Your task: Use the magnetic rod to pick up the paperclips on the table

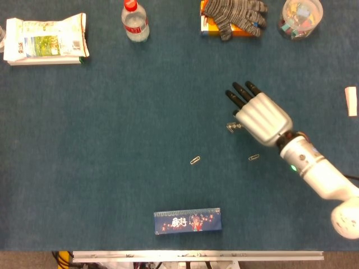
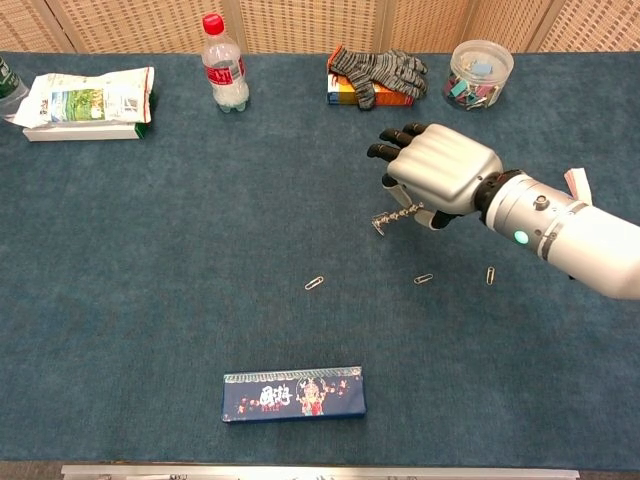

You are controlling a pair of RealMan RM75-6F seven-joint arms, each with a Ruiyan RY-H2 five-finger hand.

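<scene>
- Right hand [image 2: 440,172]: palm down over the blue table [image 2: 150,260], fingers closed around a thin metal rod [image 2: 397,216]; in the head view the hand [image 1: 262,116] covers all but the rod's tip [image 1: 232,127].
- Rod: juts out to the left from under the hand, with small metal pieces clinging along it, lifted off the cloth as far as can be told.
- Loose paperclips: one [image 2: 314,283] left of the hand and nearer the front edge, one [image 2: 424,279] just below the hand, one [image 2: 490,275] under the forearm.
- Left hand: appears in neither view.
- Far edge: bottle [image 2: 224,68], glove [image 2: 378,70], clear tub [image 2: 479,72].
- Near edge: dark box [image 2: 293,393].
</scene>
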